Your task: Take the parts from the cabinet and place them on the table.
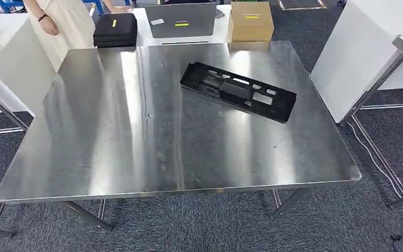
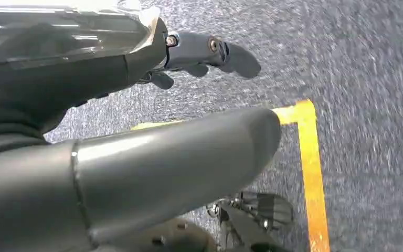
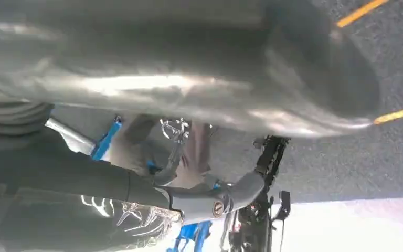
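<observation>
Steel table (image 1: 110,157) fills the near foreground, and one black part (image 1: 239,92) already lies flat on its far right area, so at least one delivery looks done; whether more remain in the cabinet cannot be told. Both arms hang low, well away from that part. Going left to right, the left hand (image 2: 152,157) hangs over grey carpet beside yellow floor tape (image 2: 309,157), fingers apart, holding nothing. The right hand (image 3: 199,89) likewise appears released and empty.
</observation>
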You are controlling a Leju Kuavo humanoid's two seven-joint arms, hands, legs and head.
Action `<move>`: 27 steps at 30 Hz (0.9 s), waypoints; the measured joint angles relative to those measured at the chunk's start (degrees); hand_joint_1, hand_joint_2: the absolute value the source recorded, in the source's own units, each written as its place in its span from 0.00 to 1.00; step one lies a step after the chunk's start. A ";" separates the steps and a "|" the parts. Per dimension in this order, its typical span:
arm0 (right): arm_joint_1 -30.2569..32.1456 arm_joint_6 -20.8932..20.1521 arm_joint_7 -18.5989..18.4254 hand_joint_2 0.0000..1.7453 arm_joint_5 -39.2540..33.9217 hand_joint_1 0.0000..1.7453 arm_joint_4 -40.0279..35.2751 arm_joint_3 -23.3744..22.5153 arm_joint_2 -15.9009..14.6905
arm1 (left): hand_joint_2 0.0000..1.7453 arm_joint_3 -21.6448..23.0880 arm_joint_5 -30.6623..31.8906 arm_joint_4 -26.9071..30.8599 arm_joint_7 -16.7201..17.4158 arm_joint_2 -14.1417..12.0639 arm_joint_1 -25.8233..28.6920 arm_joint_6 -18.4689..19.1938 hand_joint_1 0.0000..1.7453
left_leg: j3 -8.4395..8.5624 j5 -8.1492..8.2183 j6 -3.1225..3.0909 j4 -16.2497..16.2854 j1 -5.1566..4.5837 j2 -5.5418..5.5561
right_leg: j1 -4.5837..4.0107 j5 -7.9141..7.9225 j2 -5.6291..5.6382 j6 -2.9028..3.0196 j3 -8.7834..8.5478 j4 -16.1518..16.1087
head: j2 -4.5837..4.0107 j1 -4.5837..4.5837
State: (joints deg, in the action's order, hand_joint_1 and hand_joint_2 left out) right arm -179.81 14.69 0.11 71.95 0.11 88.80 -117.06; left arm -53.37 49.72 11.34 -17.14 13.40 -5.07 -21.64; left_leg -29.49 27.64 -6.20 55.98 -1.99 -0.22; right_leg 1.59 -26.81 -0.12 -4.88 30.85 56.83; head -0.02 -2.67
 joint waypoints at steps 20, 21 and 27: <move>0.51 4.67 19.97 0.00 5.84 0.00 0.00 -2.38 -0.13 | 0.00 -2.99 -0.52 0.00 -1.44 -3.21 0.30 5.33 0.00 | -9.33 9.56 3.57 18.74 0.62 0.33 | 1.21 -0.71 0.04 2.33 -0.60 -0.13 | 0.00 0.39; 0.48 5.99 21.33 0.00 5.00 0.00 0.00 -3.40 -0.09 | 0.00 -3.43 -0.61 0.00 -1.44 -3.19 0.33 5.18 0.00 | -9.99 9.49 3.67 20.35 0.97 0.33 | 1.20 -0.70 0.05 2.31 -0.55 -0.13 | 0.00 0.39; 0.22 7.81 23.69 0.00 6.12 0.00 0.00 -8.24 -0.09 | 0.00 -4.61 -0.61 0.00 -1.44 -2.99 0.19 4.85 0.00 | -0.74 0.91 2.46 1.76 0.92 0.45 | 0.59 -0.53 0.13 1.54 -0.50 -0.05 | 0.00 0.46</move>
State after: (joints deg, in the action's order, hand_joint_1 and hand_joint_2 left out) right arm -179.58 22.49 23.81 78.07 0.11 80.56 -117.15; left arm -57.99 49.11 11.34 -18.58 10.40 -4.89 -16.79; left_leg -30.23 28.56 -3.74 57.74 -1.07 0.23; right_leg 2.19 -27.34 0.00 -3.34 30.35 56.78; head -0.02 -2.21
